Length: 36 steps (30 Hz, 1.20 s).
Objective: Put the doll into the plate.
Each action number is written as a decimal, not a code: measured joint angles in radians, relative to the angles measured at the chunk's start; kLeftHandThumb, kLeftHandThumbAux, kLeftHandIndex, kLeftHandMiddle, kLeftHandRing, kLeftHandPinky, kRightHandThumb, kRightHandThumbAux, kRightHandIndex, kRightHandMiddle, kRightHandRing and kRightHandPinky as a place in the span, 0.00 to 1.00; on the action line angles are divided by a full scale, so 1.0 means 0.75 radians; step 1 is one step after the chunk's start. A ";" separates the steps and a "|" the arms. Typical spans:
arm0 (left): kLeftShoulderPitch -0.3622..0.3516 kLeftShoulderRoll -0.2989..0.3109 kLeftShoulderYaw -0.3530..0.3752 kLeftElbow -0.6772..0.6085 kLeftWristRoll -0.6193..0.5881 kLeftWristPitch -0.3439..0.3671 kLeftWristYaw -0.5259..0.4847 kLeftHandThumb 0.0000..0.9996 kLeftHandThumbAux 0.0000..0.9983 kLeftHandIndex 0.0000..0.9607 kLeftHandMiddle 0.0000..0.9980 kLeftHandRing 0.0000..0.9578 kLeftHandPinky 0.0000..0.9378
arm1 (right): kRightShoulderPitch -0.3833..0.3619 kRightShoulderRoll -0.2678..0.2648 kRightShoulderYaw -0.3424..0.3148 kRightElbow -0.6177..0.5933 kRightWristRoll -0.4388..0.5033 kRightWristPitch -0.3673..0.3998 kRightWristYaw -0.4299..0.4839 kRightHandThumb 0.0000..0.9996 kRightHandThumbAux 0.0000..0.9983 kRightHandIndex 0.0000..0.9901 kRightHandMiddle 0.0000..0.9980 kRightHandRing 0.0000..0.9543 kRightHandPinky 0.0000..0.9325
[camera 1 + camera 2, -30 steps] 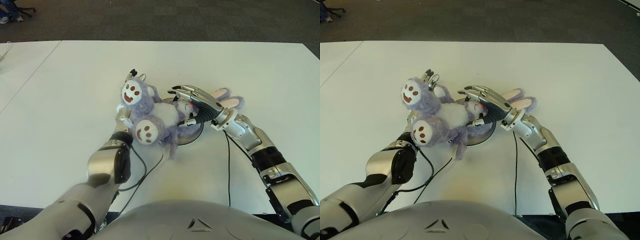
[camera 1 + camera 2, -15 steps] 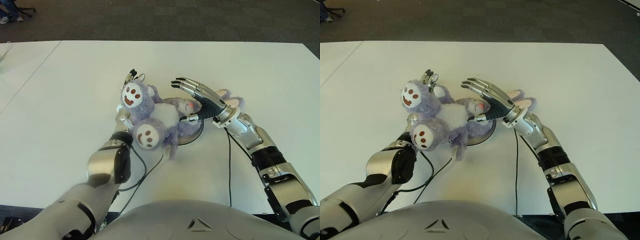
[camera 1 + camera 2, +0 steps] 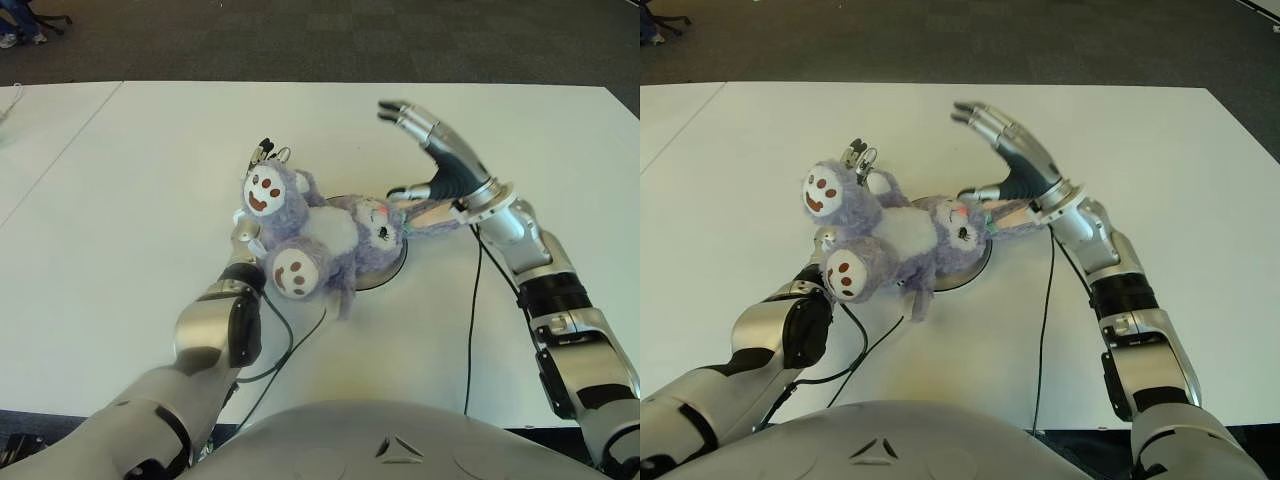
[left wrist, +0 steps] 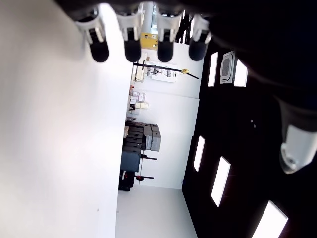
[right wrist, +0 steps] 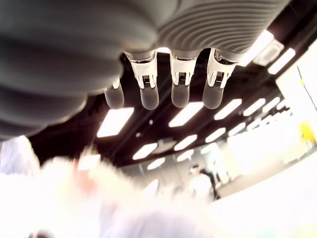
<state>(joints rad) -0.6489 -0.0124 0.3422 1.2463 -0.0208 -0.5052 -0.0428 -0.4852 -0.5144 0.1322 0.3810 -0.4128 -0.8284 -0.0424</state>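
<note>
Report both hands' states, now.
Left hand: open, under the doll, holding nothing.
Right hand: open, fingers spread, holding nothing.

The place looked like a robotics lab or a large office hall. A wide white table [image 3: 120, 200] stood on dark grey carpet [image 3: 300, 40], and at 11 o'clock the wheeled base of an office chair [image 3: 45, 20] showed. The wrist views showed a dark ceiling with long light panels [image 5: 115, 121], white walls and stacked grey equipment cases [image 4: 141, 141] far off.
</note>
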 measured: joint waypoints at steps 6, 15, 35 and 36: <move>0.000 0.000 0.000 0.000 0.000 0.000 0.000 0.00 0.53 0.00 0.04 0.03 0.03 | -0.066 0.020 -0.069 0.078 0.082 -0.096 -0.070 0.07 0.25 0.00 0.00 0.00 0.00; 0.000 0.000 0.003 0.000 -0.001 0.000 0.000 0.00 0.52 0.00 0.03 0.03 0.02 | -0.070 0.048 -0.123 0.242 0.085 -0.226 -0.167 0.05 0.29 0.00 0.00 0.00 0.00; 0.000 -0.001 0.004 0.000 -0.001 -0.001 -0.006 0.00 0.52 0.00 0.03 0.03 0.03 | -0.335 -0.039 -0.282 1.011 0.192 -0.170 -0.233 0.00 0.42 0.00 0.00 0.00 0.00; 0.000 -0.001 0.003 0.000 -0.001 -0.001 -0.006 0.00 0.52 0.00 0.03 0.03 0.03 | -0.347 -0.037 -0.293 1.038 0.201 -0.150 -0.233 0.00 0.45 0.00 0.00 0.00 0.00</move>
<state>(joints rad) -0.6490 -0.0130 0.3448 1.2462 -0.0215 -0.5062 -0.0477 -0.7457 -0.5425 -0.0877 1.1594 -0.2618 -0.9410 -0.2174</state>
